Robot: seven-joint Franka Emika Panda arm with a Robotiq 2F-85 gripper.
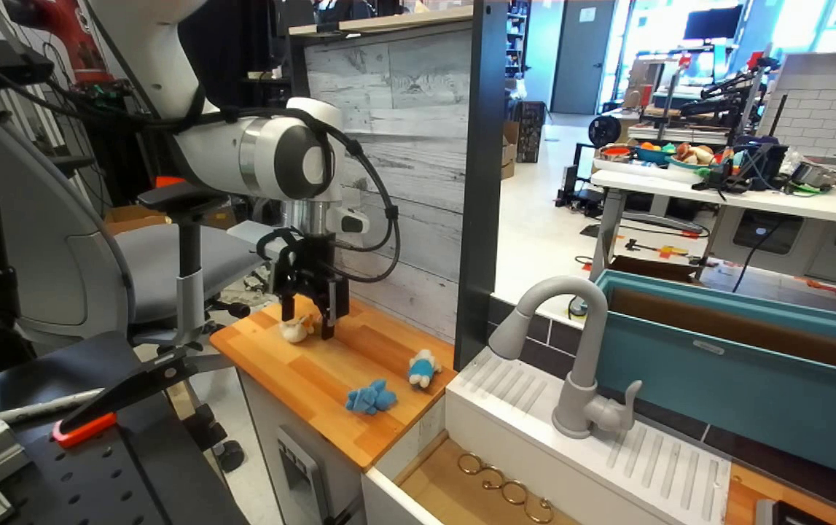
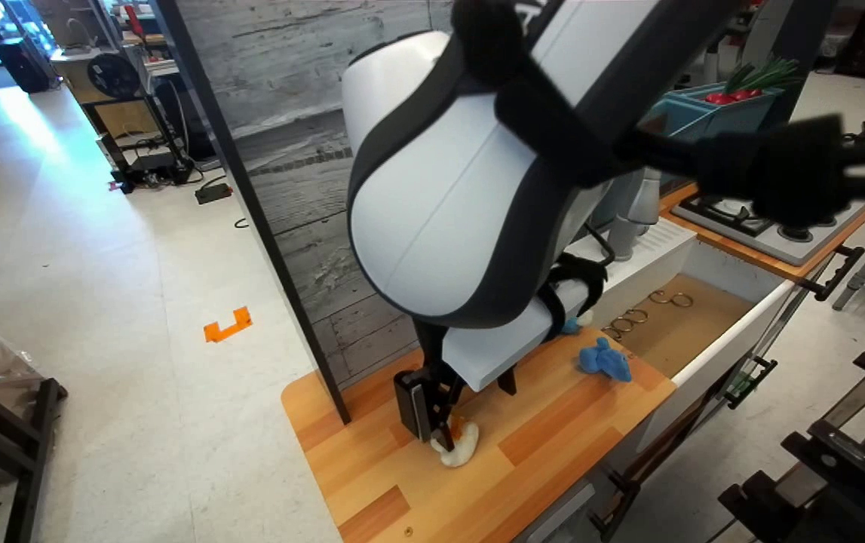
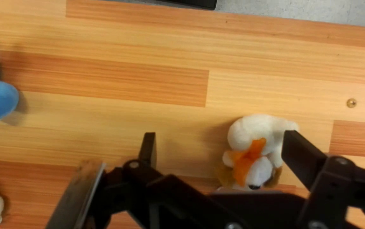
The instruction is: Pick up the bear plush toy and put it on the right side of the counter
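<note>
The bear plush toy [image 1: 294, 332] is a small cream-white lump with an orange scarf, lying on the wooden counter [image 1: 315, 372]. It also shows in an exterior view [image 2: 462, 446] and in the wrist view [image 3: 255, 136]. My gripper [image 1: 309, 321] points down, low over the counter at the toy. In the wrist view the gripper [image 3: 221, 143] is open, and the toy lies between the fingers, nearer the right one, whose tip overlaps its edge. I cannot tell whether that finger touches it. The gripper body hides the toy's lower part in the wrist view.
A bright-blue toy [image 1: 370, 399] and a blue-and-white plush [image 1: 423, 368] lie at the counter's sink end. A grey plank wall [image 1: 388, 168] stands along the counter's back edge. A sink unit with a grey faucet [image 1: 585, 350] adjoins; its basin [image 1: 436, 467] holds metal rings.
</note>
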